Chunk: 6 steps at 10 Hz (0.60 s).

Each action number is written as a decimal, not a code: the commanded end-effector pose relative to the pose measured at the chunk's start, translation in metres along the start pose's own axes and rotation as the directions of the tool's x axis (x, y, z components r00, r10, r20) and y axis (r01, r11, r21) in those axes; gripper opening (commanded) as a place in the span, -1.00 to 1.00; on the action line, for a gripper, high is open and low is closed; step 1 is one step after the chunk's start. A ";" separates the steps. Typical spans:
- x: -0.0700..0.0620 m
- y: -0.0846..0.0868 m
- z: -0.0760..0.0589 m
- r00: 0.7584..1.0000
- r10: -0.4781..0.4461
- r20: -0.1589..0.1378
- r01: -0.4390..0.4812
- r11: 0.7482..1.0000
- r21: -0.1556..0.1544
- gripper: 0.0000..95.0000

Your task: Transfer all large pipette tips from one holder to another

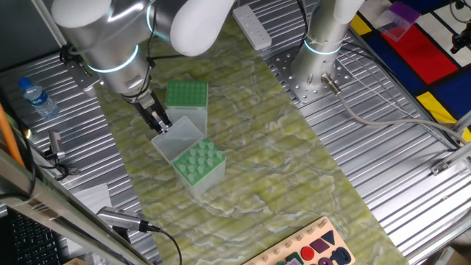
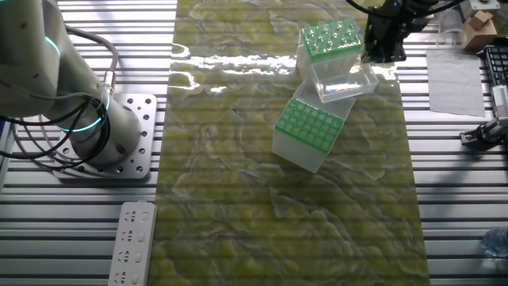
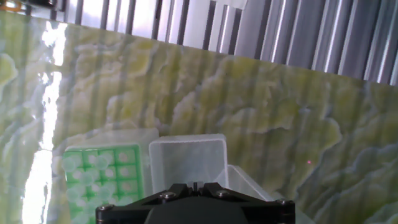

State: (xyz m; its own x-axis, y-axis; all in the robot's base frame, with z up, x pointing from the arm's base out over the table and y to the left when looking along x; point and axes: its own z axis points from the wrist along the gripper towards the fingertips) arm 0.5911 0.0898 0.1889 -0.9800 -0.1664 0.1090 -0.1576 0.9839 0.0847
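Observation:
A green holder (image 1: 199,163) filled with pale large pipette tips (image 1: 197,158) stands near the mat's middle. It also shows in the other fixed view (image 2: 329,40) and in the hand view (image 3: 102,177). A second green holder (image 1: 186,96), (image 2: 311,127) shows only empty holes. A clear plastic lid (image 1: 180,136), (image 2: 343,79), (image 3: 186,158) lies open between the two holders. My gripper (image 1: 160,124), (image 2: 379,49), (image 3: 194,185) is above the lid. Its jaws are closed to a thin slit.
The holders stand on a green-yellow marbled mat (image 1: 280,147) over a ribbed metal table. A water bottle (image 1: 37,97) stands at the left and a white power strip (image 1: 252,28) lies at the back. A second arm's base (image 1: 324,51) is bolted beside the mat.

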 end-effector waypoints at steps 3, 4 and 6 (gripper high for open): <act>-0.008 0.025 0.005 0.997 0.065 0.044 -0.066 0.998 0.015 -1.00; -0.010 0.031 0.006 0.997 0.066 0.045 -0.067 0.998 0.014 -0.60; -0.016 0.043 0.010 0.996 0.077 0.042 -0.078 0.997 0.011 -0.60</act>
State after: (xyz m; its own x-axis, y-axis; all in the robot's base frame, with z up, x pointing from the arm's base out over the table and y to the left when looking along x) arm 0.6000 0.1393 0.1799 -0.9935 -0.0845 0.0758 -0.0797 0.9947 0.0645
